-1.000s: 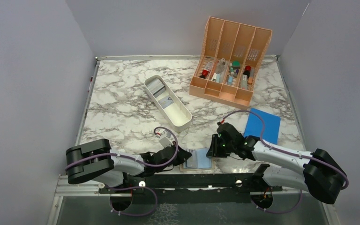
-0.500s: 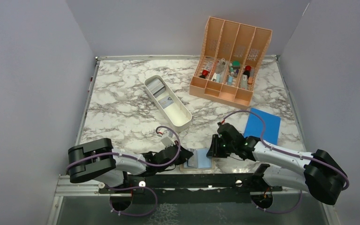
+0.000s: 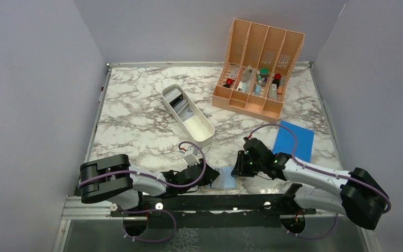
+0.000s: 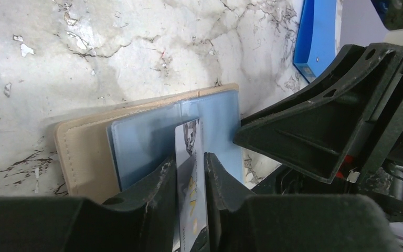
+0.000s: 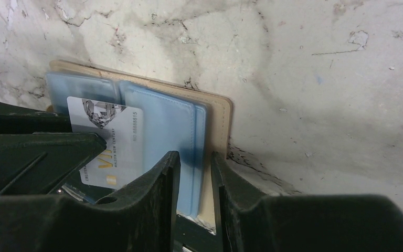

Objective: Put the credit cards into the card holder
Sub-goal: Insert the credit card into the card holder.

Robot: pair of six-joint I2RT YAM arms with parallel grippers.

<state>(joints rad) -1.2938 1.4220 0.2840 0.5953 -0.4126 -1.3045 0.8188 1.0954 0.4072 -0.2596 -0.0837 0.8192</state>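
Note:
The card holder (image 3: 224, 180) lies open at the table's near edge, tan outside, blue-grey inside. My left gripper (image 3: 205, 176) is opening around a pale grey credit card (image 4: 188, 137) that stands on edge over the holder's blue pockets (image 4: 141, 136). The same card (image 5: 115, 142) shows in the right wrist view, lying against the left pocket. My right gripper (image 3: 237, 170) is part open around the holder's right edge (image 5: 202, 131), with the blue flap and tan cover between its jaws. More cards, one dark and others pale, lie in the white tray (image 3: 187, 114).
A peach slotted organizer (image 3: 260, 63) with small items stands at the back right. A flat bright-blue rectangle (image 3: 294, 139) lies behind my right arm. The black mounting rail (image 3: 215, 202) runs just in front of the holder.
My left gripper has moved right with the card, bringing it further over the open holder. The right gripper has stayed part open around the holder's edge.

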